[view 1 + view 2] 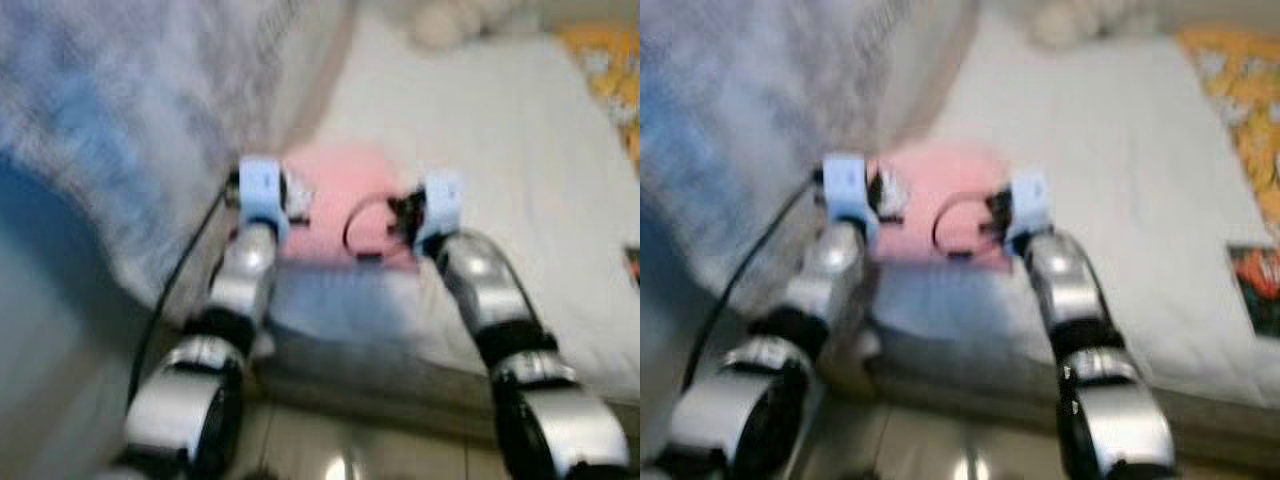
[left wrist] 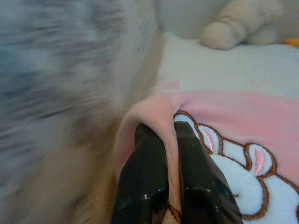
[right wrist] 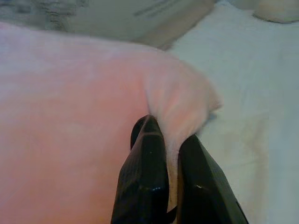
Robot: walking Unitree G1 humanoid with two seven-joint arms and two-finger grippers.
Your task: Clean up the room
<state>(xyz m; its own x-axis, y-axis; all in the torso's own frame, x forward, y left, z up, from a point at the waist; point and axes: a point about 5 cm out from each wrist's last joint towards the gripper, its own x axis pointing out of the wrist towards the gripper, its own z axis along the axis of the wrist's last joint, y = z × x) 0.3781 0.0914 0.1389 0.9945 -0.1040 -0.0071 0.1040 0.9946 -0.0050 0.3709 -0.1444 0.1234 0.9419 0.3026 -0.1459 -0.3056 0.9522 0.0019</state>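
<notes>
Two corners of a pink pillow [image 1: 345, 215] are pinched — one in the left gripper [image 2: 170, 140], one in the right gripper [image 3: 166, 135], jaws clamped — over the bed [image 1: 520, 150]. Moving the pillow is judged underway; setting it down on the bed is needed next.

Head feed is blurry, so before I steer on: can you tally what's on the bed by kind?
Pink pillow, pinched at two edges by the left gripper and right gripper: 1
Cream plush toy at the far end: 1
Orange patterned cloth on the right: 1
Dark printed item at the right edge, too blurred to name: 1
Total: 4
</notes>
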